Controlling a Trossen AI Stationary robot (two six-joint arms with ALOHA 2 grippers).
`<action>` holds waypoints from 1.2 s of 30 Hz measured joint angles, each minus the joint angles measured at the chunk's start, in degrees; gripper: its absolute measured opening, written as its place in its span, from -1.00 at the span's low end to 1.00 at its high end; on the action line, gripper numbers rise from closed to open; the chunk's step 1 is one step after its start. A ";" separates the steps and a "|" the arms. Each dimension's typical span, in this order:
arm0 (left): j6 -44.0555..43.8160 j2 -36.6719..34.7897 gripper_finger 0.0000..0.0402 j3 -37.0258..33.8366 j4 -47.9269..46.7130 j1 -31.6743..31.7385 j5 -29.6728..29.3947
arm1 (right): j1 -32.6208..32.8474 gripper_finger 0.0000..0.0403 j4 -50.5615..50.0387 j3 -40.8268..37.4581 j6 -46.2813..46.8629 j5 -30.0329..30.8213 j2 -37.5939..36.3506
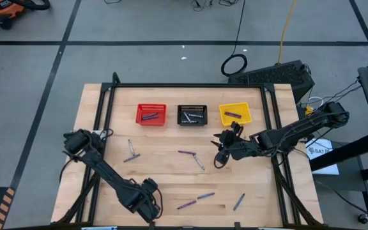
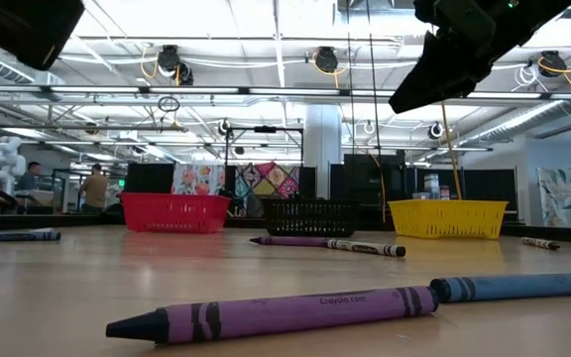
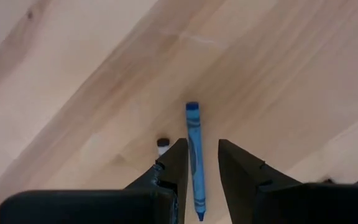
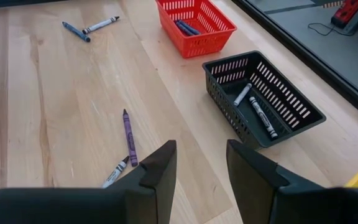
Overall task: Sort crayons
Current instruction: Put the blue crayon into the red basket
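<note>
Left gripper (image 3: 197,180) down low at the near edge of the table (image 1: 165,172), fingers (image 3: 176,171) spread, a blue crayon (image 3: 194,158) lying flat in the gap between them, not pinched. Small white stub (image 3: 162,145) just beside one finger. More crayons close by on the wood: a purple one (image 1: 187,206) and a blue one (image 1: 204,196) just off to its right.

Right gripper (image 4: 197,177) up off the table, fingers apart, holding nothing. Beneath and ahead of it, a purple crayon (image 4: 128,136) and a grey crayon (image 4: 115,172) tip to tip. Past those, black basket (image 4: 263,96) with grey crayons inside, red basket (image 4: 194,25) with blue ones beyond. Yellow basket (image 1: 234,114) right beside the hand, one purple crayon in it. Two more crayons (image 4: 91,27) far off, close together.
</note>
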 joint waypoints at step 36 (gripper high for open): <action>-0.01 2.29 -0.59 -2.19 1.55 -0.15 2.77 | 0.11 -0.37 0.24 0.00 0.09 -0.18 -0.02</action>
